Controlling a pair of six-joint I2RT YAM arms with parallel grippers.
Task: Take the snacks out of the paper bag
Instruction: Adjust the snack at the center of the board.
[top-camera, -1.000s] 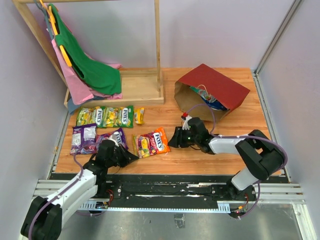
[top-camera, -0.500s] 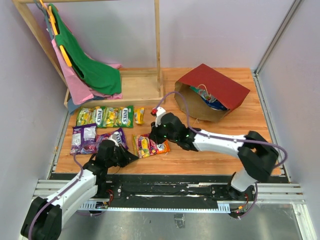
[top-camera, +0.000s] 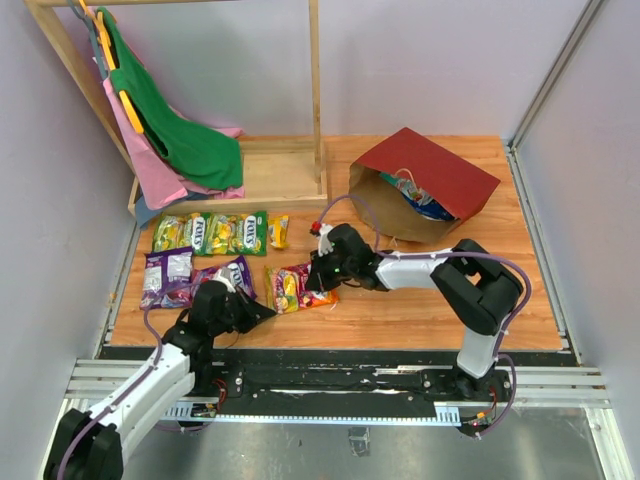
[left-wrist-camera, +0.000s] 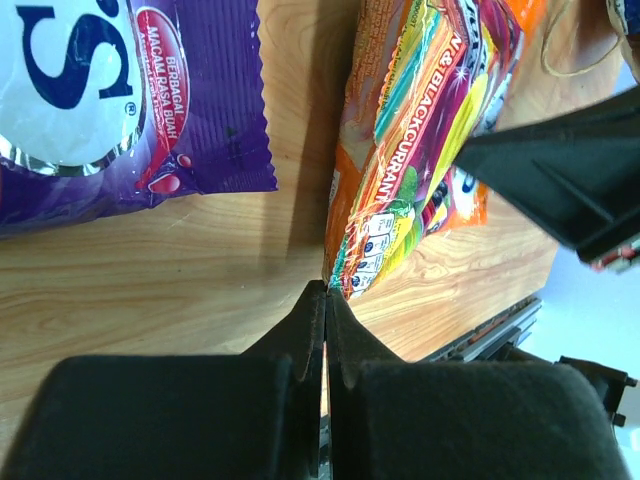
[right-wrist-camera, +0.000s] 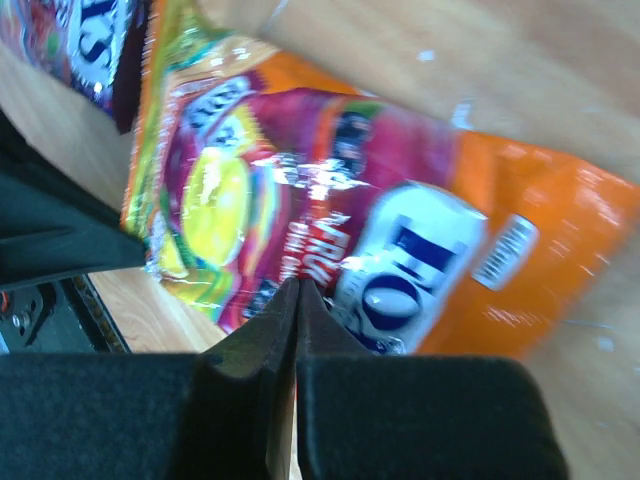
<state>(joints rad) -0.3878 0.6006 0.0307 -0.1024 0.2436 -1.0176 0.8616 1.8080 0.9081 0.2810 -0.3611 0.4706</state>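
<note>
Lying on its side at the far right of the table (top-camera: 400, 315), the paper bag (top-camera: 440, 170) has its mouth turned toward the left, and a blue chip bag (top-camera: 432, 209) shows just inside it. Most of the snacks are out on the wood: a row of green and yellow packets (top-camera: 210, 232) with a small yellow one (top-camera: 278, 231) at its right end, two purple packets (top-camera: 168, 276) nearer the arms, and an orange packet (top-camera: 300, 286) to their right. The right gripper (top-camera: 318, 276) reaches across over the orange packet, its jaws pressed together with nothing between them; whether the tips touch the wrapper I cannot tell. The left gripper (left-wrist-camera: 325, 292) sits low by the near edge, jaws likewise closed, pinching the orange packet's near corner. A wooden rack (top-camera: 315, 100) hung with green and pink cloths (top-camera: 190, 145) stands at the far left.
</note>
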